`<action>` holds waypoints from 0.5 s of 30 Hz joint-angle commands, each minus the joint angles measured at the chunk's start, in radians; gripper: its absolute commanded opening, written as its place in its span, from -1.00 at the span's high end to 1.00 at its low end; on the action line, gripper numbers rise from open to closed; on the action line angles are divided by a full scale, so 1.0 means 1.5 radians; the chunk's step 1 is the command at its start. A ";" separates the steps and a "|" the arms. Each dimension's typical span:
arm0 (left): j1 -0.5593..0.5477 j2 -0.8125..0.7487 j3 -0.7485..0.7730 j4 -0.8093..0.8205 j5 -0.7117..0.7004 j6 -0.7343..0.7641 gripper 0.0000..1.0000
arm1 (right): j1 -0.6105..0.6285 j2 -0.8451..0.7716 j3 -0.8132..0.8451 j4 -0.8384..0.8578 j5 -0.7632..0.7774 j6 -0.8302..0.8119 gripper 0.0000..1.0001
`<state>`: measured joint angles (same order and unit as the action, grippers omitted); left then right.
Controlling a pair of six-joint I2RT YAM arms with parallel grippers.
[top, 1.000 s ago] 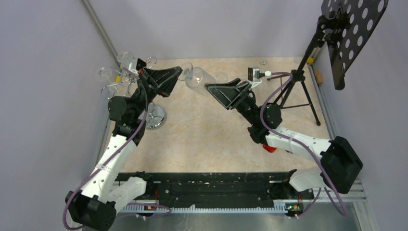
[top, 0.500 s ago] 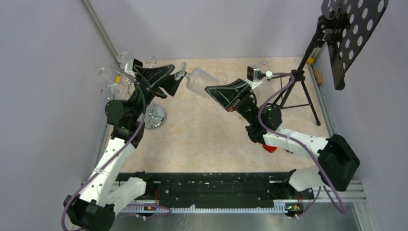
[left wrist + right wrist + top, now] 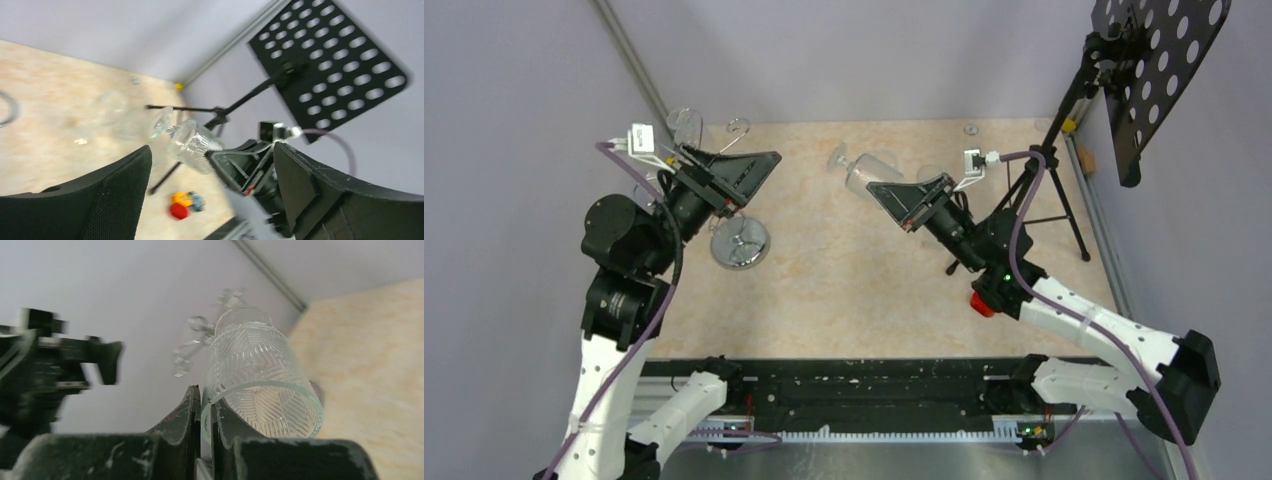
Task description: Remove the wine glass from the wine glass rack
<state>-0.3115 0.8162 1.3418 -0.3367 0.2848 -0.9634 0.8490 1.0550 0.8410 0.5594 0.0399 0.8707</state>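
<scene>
A clear patterned wine glass (image 3: 869, 168) hangs tilted in the air over the mid table, foot pointing left. My right gripper (image 3: 886, 195) is shut on its rim, one finger inside the bowl and one outside, as the right wrist view shows with the right gripper (image 3: 205, 400) pinching the wine glass (image 3: 260, 370). My left gripper (image 3: 762, 167) is open and empty, well left of the glass, beside the chrome wine glass rack (image 3: 740, 243). In the left wrist view the wine glass (image 3: 192, 142) floats beyond the wide-apart fingers (image 3: 115, 190) of the left gripper (image 3: 212, 150).
Another glass (image 3: 682, 122) hangs on the rack's far arms. A black music stand (image 3: 1154, 70) on a tripod (image 3: 1049, 195) stands at the right back. Small red, yellow and blue things (image 3: 182, 205) lie by the right arm. Grey walls close in at the left and the back.
The left gripper opened, let go of the glass and pulled back left toward the rack. The right gripper shut on the rim and carried the glass rightward.
</scene>
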 commanded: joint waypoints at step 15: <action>-0.002 0.058 0.093 -0.271 -0.176 0.384 -0.86 | -0.001 0.256 0.392 -0.758 0.132 -0.395 1.00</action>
<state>-0.3115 0.9245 1.4586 -0.7509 0.0826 -0.4465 0.8486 1.3251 1.2945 -0.4728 0.2398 0.3981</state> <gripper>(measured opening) 0.929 0.053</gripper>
